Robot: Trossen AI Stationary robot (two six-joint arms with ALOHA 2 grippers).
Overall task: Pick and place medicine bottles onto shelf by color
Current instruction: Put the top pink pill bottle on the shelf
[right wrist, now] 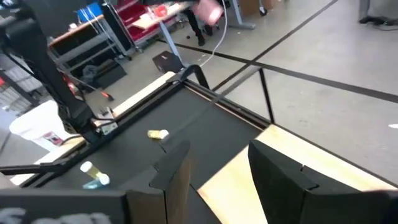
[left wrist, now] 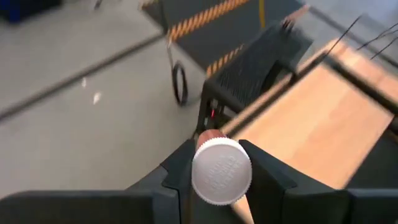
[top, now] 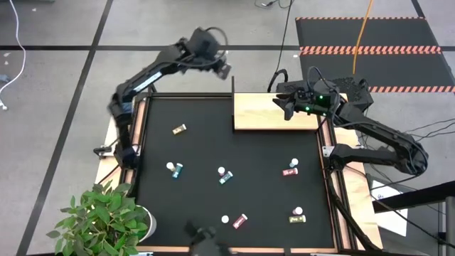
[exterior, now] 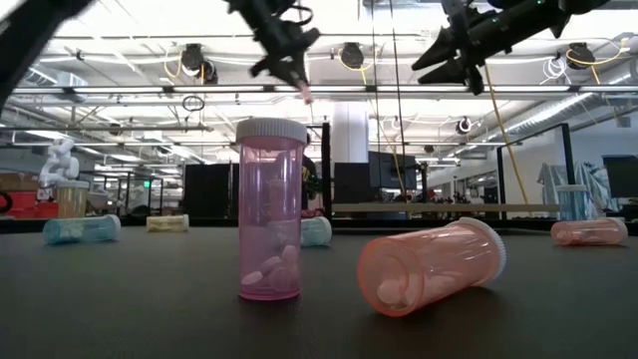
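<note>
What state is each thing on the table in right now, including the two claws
Left claw: shut on a pink bottle, raised by the shelf's far left corner.
Right claw: open, empty, over the shelf's right end.
Shelf: bare, no bottles on it.
Yellow bottle: lying down.
Near pink bottle: upright, capped.
Orange bottle: on its side.
Teal bottles: on the mat, unplaced.

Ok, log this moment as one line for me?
left pincer: shut on white-capped bottle, near shelf corner | right pincer: open, empty, above shelf | shelf: no bottles
</note>
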